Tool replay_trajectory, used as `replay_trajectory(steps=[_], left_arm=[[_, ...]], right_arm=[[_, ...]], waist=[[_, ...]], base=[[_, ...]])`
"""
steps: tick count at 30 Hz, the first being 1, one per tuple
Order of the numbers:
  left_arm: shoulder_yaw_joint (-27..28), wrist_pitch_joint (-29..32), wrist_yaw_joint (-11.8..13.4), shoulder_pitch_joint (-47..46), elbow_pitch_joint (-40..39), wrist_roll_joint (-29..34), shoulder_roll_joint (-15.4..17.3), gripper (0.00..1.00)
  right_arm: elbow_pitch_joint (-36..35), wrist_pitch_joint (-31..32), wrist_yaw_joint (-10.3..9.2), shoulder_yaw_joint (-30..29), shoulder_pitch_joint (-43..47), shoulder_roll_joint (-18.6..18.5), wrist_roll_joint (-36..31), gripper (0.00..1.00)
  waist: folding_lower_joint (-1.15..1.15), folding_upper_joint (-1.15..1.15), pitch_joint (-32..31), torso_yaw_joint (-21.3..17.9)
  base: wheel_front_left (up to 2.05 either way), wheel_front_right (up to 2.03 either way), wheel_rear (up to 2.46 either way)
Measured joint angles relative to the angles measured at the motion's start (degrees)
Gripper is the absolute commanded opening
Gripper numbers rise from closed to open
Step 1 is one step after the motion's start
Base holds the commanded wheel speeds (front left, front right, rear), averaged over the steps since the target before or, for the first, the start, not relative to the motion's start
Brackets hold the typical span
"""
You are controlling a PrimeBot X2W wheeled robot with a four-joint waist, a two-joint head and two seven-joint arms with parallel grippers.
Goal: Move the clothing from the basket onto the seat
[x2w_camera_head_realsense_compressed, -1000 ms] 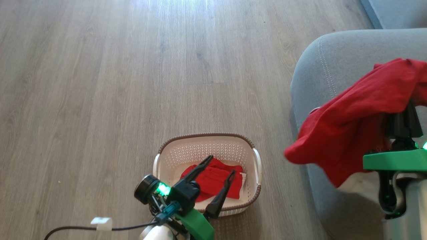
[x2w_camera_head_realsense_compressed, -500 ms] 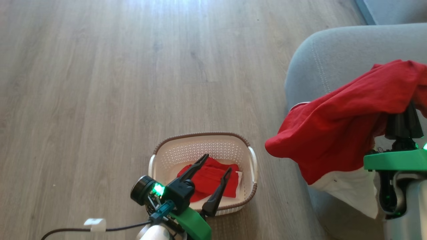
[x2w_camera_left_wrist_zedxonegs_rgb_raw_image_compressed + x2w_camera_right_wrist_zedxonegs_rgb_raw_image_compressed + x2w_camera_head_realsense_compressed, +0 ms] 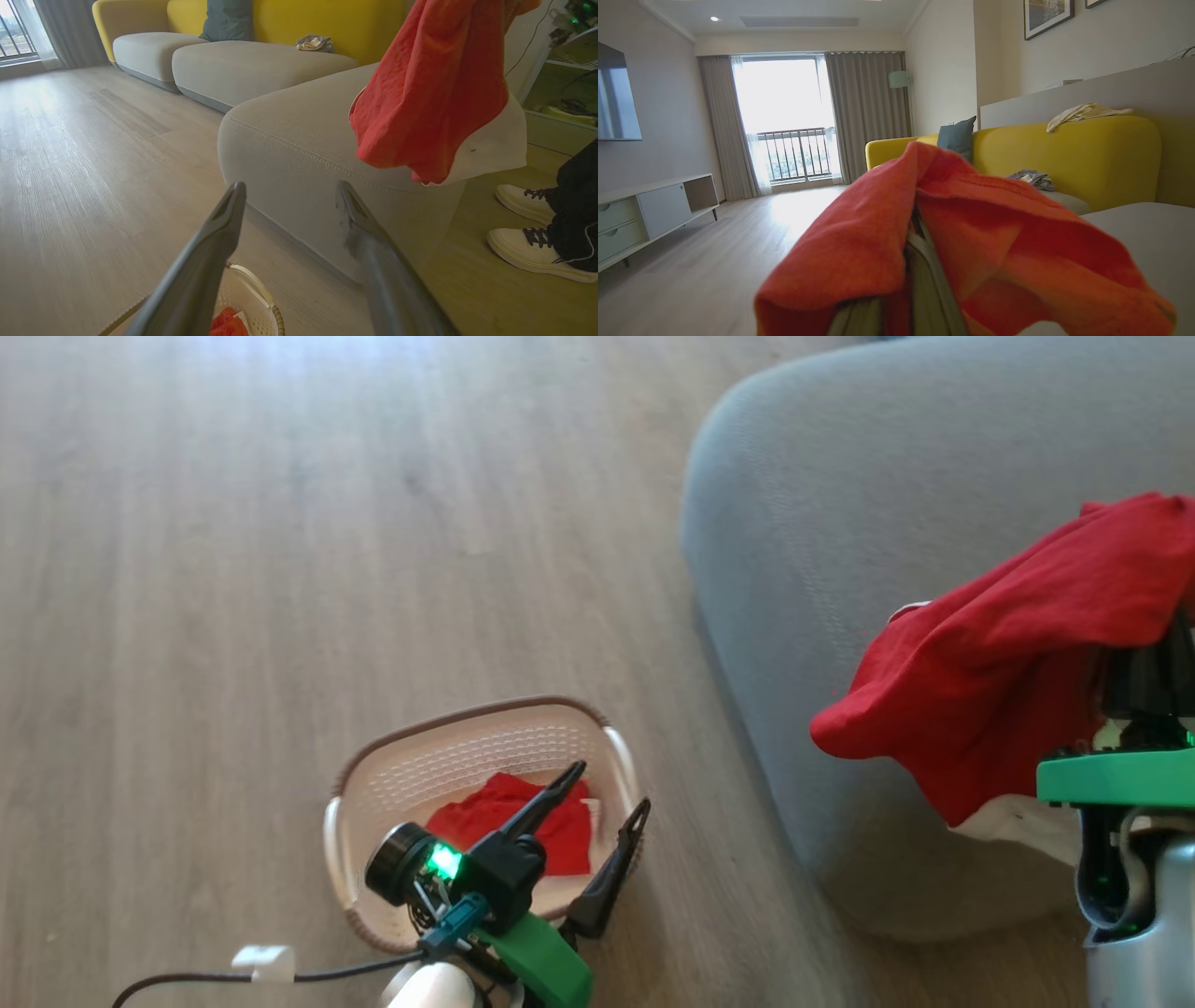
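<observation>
The cream basket [image 3: 347, 859] with a brown rim stands on the wooden floor, and red clothing [image 3: 495, 810] lies in it. My left gripper [image 3: 611, 791] hovers open over the basket's right side with nothing between its fingers; in its own view, the left gripper [image 3: 290, 186] points toward the seat [image 3: 289, 126]. My right gripper [image 3: 919, 233] is shut on a red garment [image 3: 999, 653] with a white panel. That garment drapes over the fingers and hangs above the grey seat [image 3: 840, 495]. From the left wrist, the garment [image 3: 430, 93] hangs in front of the seat's corner.
A person's feet in white shoes [image 3: 528, 233] stand on the floor beside the seat. A yellow sofa back [image 3: 1087, 149] and further grey cushions [image 3: 252, 60] lie beyond. A dark cable with a white tag [image 3: 266, 959] runs from my left wrist, above the floor.
The whole head picture has shifted left, so the camera has turned toward the seat. The held garment now hangs over more of the seat. Neither gripper has changed state.
</observation>
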Motion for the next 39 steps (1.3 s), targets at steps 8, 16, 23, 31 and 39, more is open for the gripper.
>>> replay_trajectory(steps=[8, 16, 23, 31, 39], left_arm=[[0.41, 0.00, 0.26, -0.35, -0.93, 0.01, 0.00, 1.00], [-0.02, 0.00, 0.53, -0.87, -0.90, 0.04, 0.01, 1.00], [-2.31, 0.00, -0.49, -3.05, 0.13, 0.00, 0.00, 1.00], [-3.09, 0.00, -1.02, -4.08, 0.68, -0.01, 0.01, 1.00], [-3.05, 0.00, -0.80, -4.06, 0.66, 0.00, 0.01, 1.00]], right_arm=[[-0.49, 0.00, 0.00, -2.18, -0.05, 0.01, 0.01, 0.00], [-0.51, 0.00, 0.00, -3.52, -0.02, 0.15, 0.05, 0.00], [-1.54, 0.00, 0.00, -5.92, 0.21, 0.86, 0.48, 0.00], [-2.03, 0.00, 0.00, -6.51, 0.24, 1.27, 0.59, 0.00], [-1.56, 0.00, 0.00, -6.06, -0.34, 0.77, 0.58, 0.00]], waist=[[0.00, 0.00, 1.55, -7.60], [0.00, 0.00, 3.09, -14.91], [0.00, 0.00, 4.42, -17.89], [0.00, 0.00, 4.94, -18.16], [0.00, 0.00, 5.81, -18.25]], base=[[0.00, 0.00, 0.00], [0.00, 0.00, 0.00], [0.00, 0.00, 0.00], [0.00, 0.00, 0.00], [0.00, 0.00, 0.00]])
